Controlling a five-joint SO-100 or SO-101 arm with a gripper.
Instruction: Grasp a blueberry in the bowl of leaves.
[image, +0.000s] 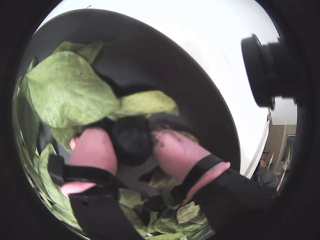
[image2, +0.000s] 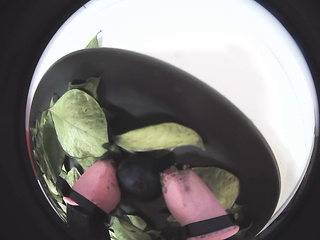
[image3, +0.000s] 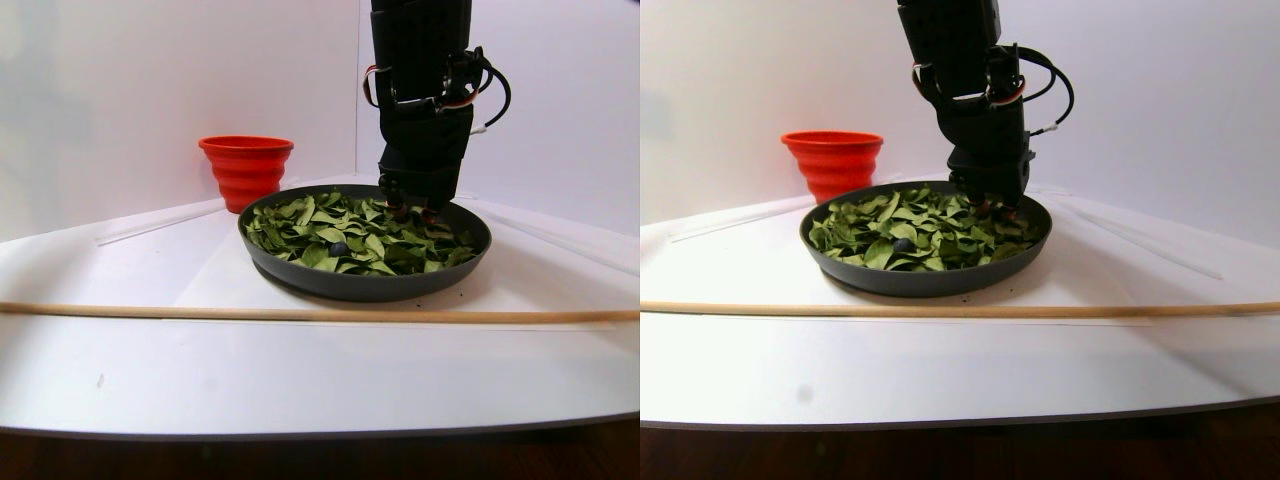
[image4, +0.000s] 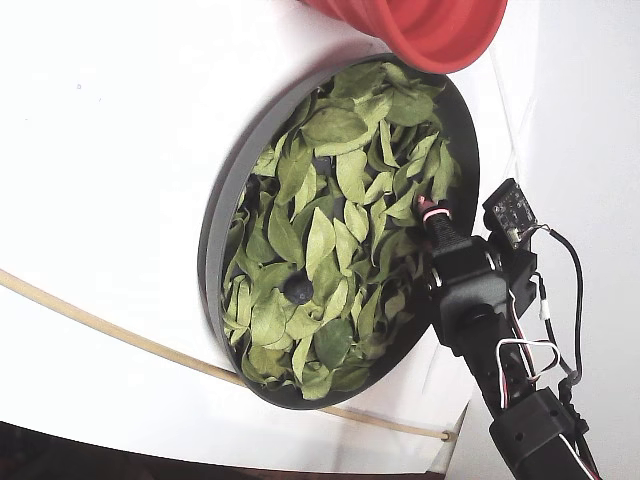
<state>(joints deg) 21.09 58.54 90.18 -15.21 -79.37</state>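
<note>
The dark-grey bowl (image3: 360, 285) holds many green leaves (image3: 330, 225). My gripper (image3: 410, 210) reaches down into its far right part in the stereo pair view. In both wrist views its pink fingertips (image: 95, 147) press on either side of a dark blueberry (image: 131, 140), low among the leaves (image: 65, 90) against the bowl's wall (image: 165, 65). The berry (image2: 140, 175) sits between the fingertips (image2: 187, 197) of the gripper (image2: 140, 179). A second blueberry (image4: 298, 290) lies loose on the leaves (image4: 320, 240) near the bowl's middle, away from the gripper (image4: 430, 212).
A red-orange ribbed bowl (image3: 245, 165) stands behind the dark bowl; it also shows in the fixed view (image4: 430, 25). A thin wooden stick (image3: 300, 314) lies across the white table in front of the bowl. White walls stand close behind.
</note>
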